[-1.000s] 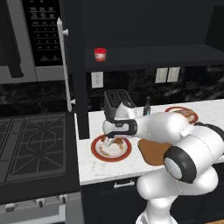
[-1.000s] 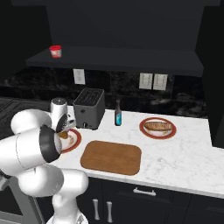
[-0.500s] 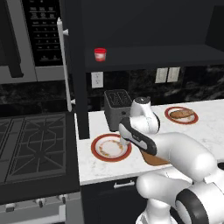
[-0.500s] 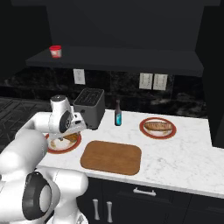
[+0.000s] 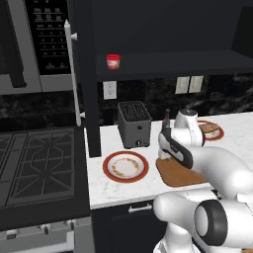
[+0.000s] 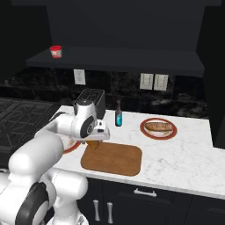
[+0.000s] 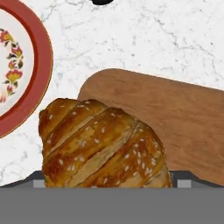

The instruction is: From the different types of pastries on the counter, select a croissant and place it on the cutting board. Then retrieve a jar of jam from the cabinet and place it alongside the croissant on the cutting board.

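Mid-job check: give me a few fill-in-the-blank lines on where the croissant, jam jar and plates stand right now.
The croissant sits between the gripper fingers, above the edge of the ____.
The jar of jam stands on the cabinet ____.
The plate in front of the toaster is ____ of pastry.
The oblong pastry lies on the other ____.

Missing words: cutting board; shelf; empty; plate

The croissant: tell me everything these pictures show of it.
The croissant is golden-brown and ridged, flecked with pale seeds, looking baked and flaky. In the hand view it sits between the finger tips of the gripper, over the far left corner of the wooden cutting board and beside an empty red-rimmed plate. Whether it touches the board cannot be told.
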Robot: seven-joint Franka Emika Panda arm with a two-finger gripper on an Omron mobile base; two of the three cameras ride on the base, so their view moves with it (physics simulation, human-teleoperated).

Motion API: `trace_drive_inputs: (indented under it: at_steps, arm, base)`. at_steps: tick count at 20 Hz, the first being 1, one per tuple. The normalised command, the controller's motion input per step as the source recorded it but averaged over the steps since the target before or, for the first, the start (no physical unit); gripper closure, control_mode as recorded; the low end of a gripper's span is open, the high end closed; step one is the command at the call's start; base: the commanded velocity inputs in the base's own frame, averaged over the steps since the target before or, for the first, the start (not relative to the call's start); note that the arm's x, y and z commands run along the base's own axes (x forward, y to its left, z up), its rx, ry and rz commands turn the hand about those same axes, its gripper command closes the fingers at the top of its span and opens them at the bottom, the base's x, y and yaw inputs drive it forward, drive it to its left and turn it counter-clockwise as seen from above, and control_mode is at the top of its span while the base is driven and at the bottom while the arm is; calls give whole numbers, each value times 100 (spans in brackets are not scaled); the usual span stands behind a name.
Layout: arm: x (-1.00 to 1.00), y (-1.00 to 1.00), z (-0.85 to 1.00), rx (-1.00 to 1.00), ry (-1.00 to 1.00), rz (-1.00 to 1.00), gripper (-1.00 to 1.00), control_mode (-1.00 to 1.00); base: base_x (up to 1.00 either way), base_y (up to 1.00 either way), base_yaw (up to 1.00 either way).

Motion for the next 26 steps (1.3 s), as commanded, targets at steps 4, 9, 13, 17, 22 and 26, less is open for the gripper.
trace_drive_inputs:
  at_steps: [4,9,13,17,22,26]
  arm:
    - [-14,-45,-4,14,-1,-24,100,-100]
    - [-4,14,-9,0,0,0,100,-100]
    - [7,24,-30,-2,0,0,100,-100]
    - [36,4,-36,-1,-1,1,100,-100]
    - [18,0,-43,-3,0,0,100,-100]
    - [8,0,-20,-2,0,0,100,-100]
  base:
    - [0,0,0]
    - [0,0,0]
    - [0,0,0]
    - [0,0,0]
    - [0,0,0]
    - [0,0,0]
